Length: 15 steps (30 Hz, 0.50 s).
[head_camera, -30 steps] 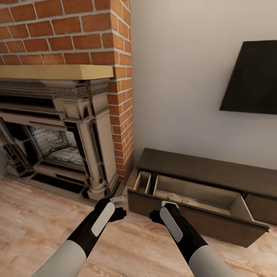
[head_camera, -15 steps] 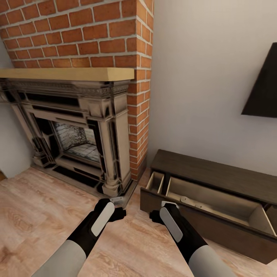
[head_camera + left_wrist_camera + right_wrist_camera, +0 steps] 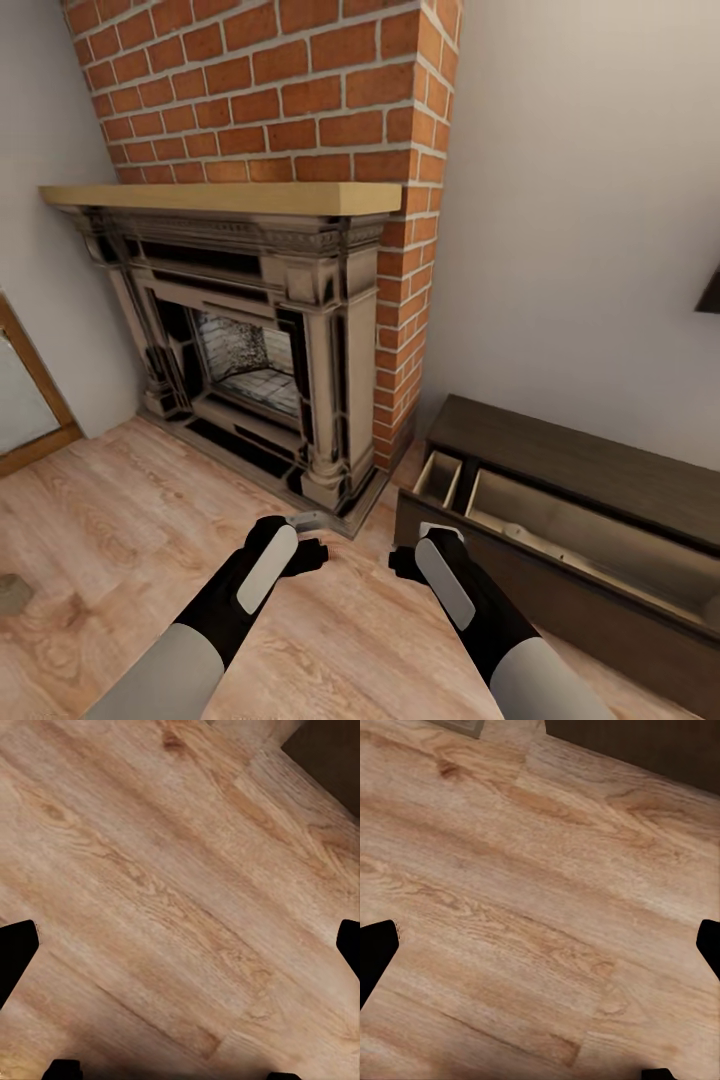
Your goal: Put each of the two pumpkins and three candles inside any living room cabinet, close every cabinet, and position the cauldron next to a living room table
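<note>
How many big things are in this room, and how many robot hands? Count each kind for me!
Fireplace: 1
Wooden mantel shelf: 1
Brick chimney: 1
Cabinet, drawer open: 1
Robot grippers, left gripper and right gripper: 2
Total: 6

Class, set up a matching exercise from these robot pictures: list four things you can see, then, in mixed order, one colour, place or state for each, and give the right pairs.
Things:
1. cabinet
2. mantel shelf
3. chimney
4. floor

Descriptions:
A. red brick
B. pale yellow, above the fireplace opening
C. dark brown, its drawer pulled open
D. light wood planks

Pairs: 1-C, 2-B, 3-A, 4-D
</note>
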{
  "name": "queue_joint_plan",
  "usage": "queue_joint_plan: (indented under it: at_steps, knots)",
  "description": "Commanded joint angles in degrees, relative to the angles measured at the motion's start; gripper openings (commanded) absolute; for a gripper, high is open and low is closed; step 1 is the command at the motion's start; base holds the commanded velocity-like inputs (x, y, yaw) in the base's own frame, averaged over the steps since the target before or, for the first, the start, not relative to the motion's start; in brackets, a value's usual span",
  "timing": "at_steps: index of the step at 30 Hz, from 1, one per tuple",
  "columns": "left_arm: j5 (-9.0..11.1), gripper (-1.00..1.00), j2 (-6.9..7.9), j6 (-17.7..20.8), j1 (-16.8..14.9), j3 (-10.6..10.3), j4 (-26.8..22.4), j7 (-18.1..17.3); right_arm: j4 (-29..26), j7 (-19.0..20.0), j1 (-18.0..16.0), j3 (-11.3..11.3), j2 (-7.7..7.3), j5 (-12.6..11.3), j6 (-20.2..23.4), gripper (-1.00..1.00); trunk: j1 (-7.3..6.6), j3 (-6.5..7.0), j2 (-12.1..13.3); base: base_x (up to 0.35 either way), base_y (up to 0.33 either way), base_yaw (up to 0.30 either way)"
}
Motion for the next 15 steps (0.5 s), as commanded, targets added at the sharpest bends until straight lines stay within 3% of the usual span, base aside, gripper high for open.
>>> queue_joint_plan:
  at_steps: [1,15]
  knots:
    - [0.6,1.0,0.01,0.0,-0.1,-0.1,0.0,0.6,-0.1,-0.6,0.0,0.1,-0.03,-0.6,0.1,1.0,0.0,-0.01,0.0,-0.001,0.0,0.259]
    - [0.4,1.0,0.39,0.0,-0.1,0.3,0.1,0.6,-0.1,-0.6,0.0,0.1,-0.03,-0.6,0.0,1.0,0.0,0.66,0.0,0.0,0.0,0.259]
